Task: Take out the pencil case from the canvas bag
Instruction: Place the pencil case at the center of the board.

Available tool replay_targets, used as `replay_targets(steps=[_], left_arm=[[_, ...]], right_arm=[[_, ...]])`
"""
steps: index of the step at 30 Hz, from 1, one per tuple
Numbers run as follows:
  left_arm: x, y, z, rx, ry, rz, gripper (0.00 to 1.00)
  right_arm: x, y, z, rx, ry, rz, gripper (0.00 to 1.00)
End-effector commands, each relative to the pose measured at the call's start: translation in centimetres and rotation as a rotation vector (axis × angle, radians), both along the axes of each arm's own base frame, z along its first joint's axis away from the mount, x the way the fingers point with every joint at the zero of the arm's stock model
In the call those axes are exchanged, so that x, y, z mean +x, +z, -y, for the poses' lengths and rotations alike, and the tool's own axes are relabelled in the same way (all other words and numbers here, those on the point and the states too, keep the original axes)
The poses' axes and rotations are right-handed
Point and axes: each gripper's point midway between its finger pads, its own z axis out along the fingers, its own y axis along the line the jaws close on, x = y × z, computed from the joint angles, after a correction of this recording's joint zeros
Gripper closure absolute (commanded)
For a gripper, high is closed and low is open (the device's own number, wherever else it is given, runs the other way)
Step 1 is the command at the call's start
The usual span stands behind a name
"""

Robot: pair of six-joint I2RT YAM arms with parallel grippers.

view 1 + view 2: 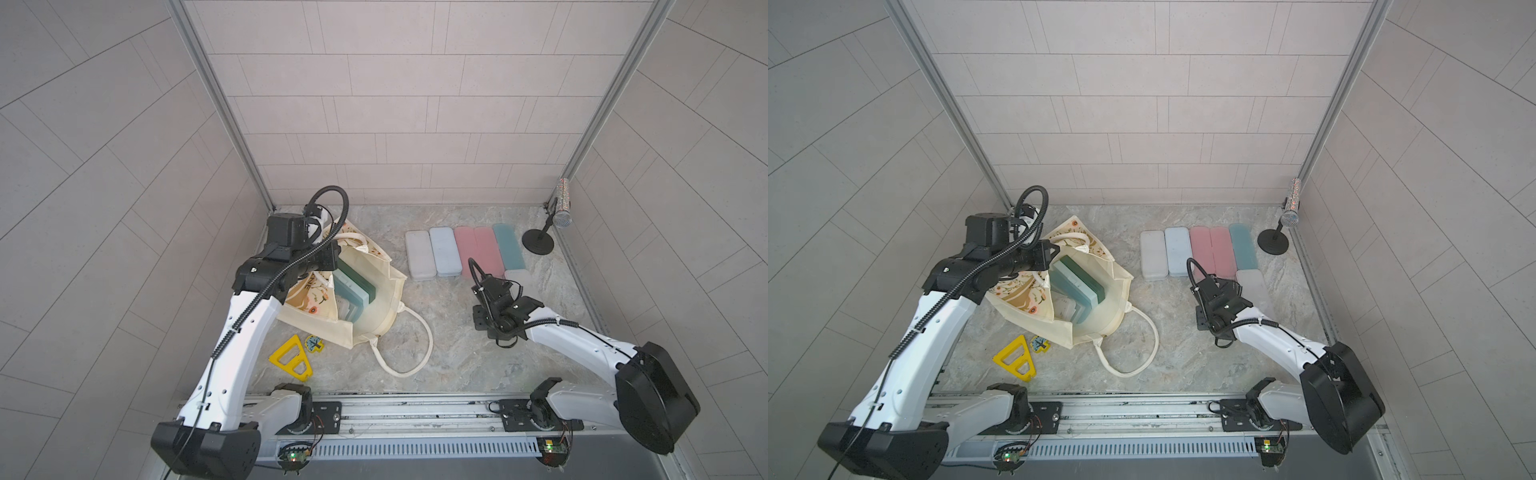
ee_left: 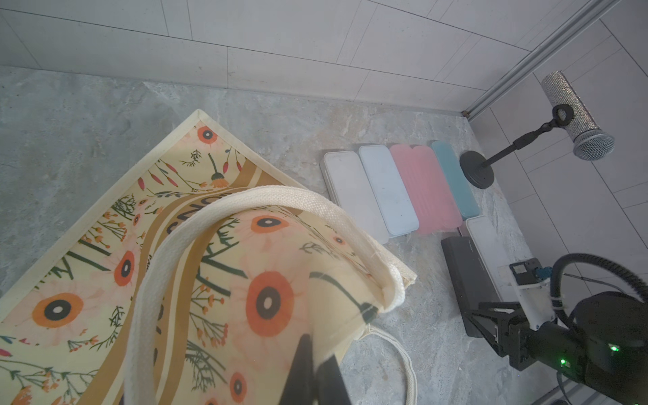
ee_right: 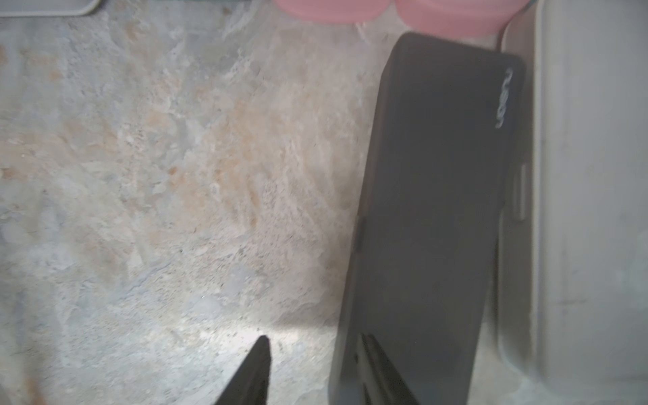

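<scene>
The canvas bag (image 1: 376,328) (image 1: 1100,326) (image 2: 245,280) lies open at the left of the table. Several pencil cases (image 1: 357,291) (image 1: 1079,286), teal, dark green and pale, stand on edge inside it. My left gripper (image 2: 317,366) (image 1: 323,270) is shut on the bag's printed rim and holds that side up. A black pencil case (image 3: 434,210) (image 2: 470,280) lies flat on the table beside a white case (image 3: 589,196). My right gripper (image 3: 315,345) (image 1: 481,320) hangs over its near end, jaws apart, one finger over the case and one over bare table.
Grey-white (image 1: 419,255), pale blue (image 1: 444,251), pink (image 1: 476,249) and teal (image 1: 509,245) cases lie in a row at the back. A microphone on a stand (image 1: 563,218) is at the back right. A yellow triangle toy (image 1: 291,363) lies front left. The bag's rope handle (image 1: 415,353) trails on the table.
</scene>
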Motion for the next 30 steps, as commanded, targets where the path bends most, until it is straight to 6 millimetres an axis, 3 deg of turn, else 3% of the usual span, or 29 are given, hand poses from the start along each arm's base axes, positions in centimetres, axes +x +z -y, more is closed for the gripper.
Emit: replay_targets(steps=[1, 4, 10, 30], left_arm=[[1.1, 3.5, 0.8, -0.037, -0.023, 0.114, 1.00], [1.3, 3.3, 0.8, -0.038, -0.019, 0.110, 1.00], [1.2, 3.4, 0.6, -0.033, -0.009, 0.115, 1.00], [1.3, 3.4, 0.7, -0.037, -0.012, 0.112, 1.00]], right_arm=[[-2.4, -1.3, -0.9, 0.052, -0.018, -0.057, 0.65], [-3.1, -2.7, -1.8, 0.081, -0.006, -0.094, 0.65], [-3.0, -4.2, -0.4, -0.005, -0.031, -0.104, 0.67], [-2.2, -2.8, 4.5, -0.105, -0.198, 0.006, 0.70]])
